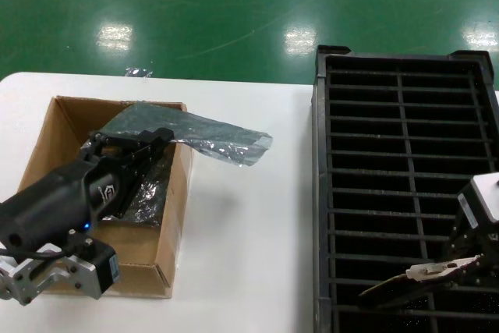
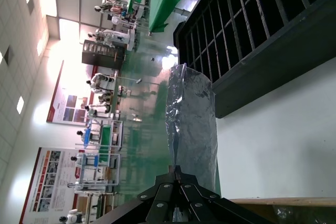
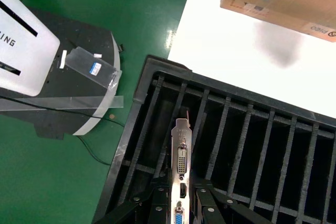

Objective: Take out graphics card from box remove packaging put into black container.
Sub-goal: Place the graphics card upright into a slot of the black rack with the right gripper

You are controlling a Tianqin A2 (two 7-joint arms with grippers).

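over the brown corrugated cardboard box [image 1: 105,193], the left gripper [image 1: 148,144] pinches one end of the crinkled grey-blue translucent plastic bag [image 1: 210,134], which sticks out past the box wall. meanwhile the right gripper [image 3: 184,195] clamps the thin dark graphics card [image 3: 181,153], silver bracket showing, above the slotted black plastic tray [image 1: 405,185].

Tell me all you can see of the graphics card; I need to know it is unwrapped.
The graphics card is bare, no bag on it. The right wrist view shows its narrow silver end bracket with a white port, a small dark port and a blue port. The right gripper is shut on it, fingers either side of the bracket, over the slots at the near end of the black container. In the head view it looks thin, dark and tilted.
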